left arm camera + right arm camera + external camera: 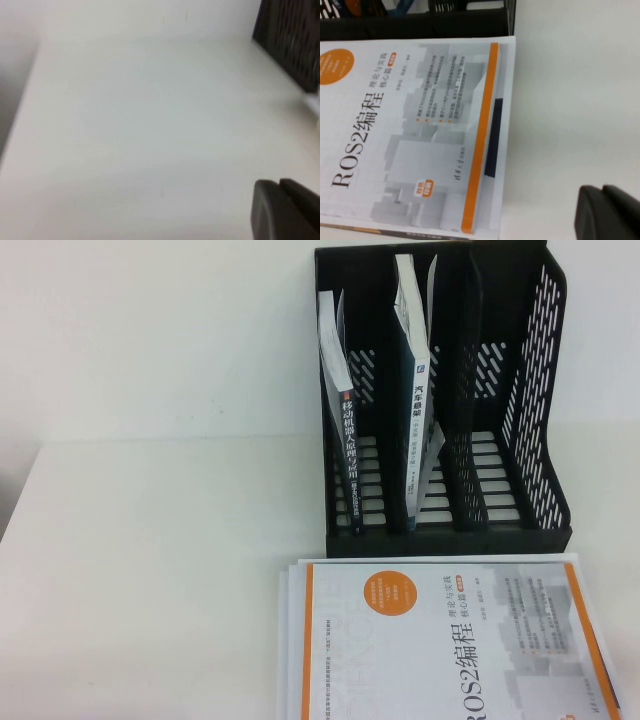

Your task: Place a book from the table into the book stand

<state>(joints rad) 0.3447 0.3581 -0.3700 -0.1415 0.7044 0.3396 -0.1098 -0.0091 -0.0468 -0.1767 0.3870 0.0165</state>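
Left gripper [282, 207] — shut, empty, over bare table [125, 125]. Right gripper [607, 210] — shut, empty, beside orange-striped book [410, 125]. Stand [540, 390] beyond. Book [418, 430]: spine out, leaning in the middle slot. Risk: it may slump sideways in that loose slot, and a low right gripper could nudge the orange-striped book.

- ROS2 textbook [450, 640]: white cover, orange stripe along one edge, orange circle near one corner, black title lettering. Lies flat, cover up, on top of a stack just in front of the rack.
- Black-spined book [346, 455]: white lettering, small orange mark near the spine top. Stands upright, slightly tilted, in the leftmost slot.
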